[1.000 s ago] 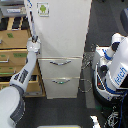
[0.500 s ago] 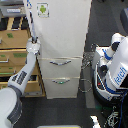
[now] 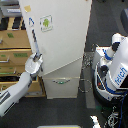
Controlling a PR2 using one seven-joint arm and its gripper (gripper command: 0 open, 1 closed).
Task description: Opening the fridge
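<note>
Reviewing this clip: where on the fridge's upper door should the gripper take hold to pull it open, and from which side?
Grip the upper door of the fridge along its tall edge on the exterior view's left, where the gripper already sits low against it. That edge runs long and vertical, so come from that side, jaws spanning the upright handle near that edge. Whether the jaws are closed cannot be told.

One exterior view, high and tilted down.
It looks steeply down on the fridge (image 3: pixel 60 45) front from mid distance, floor visible below, an arm entering from the exterior view's lower left corner.
</note>
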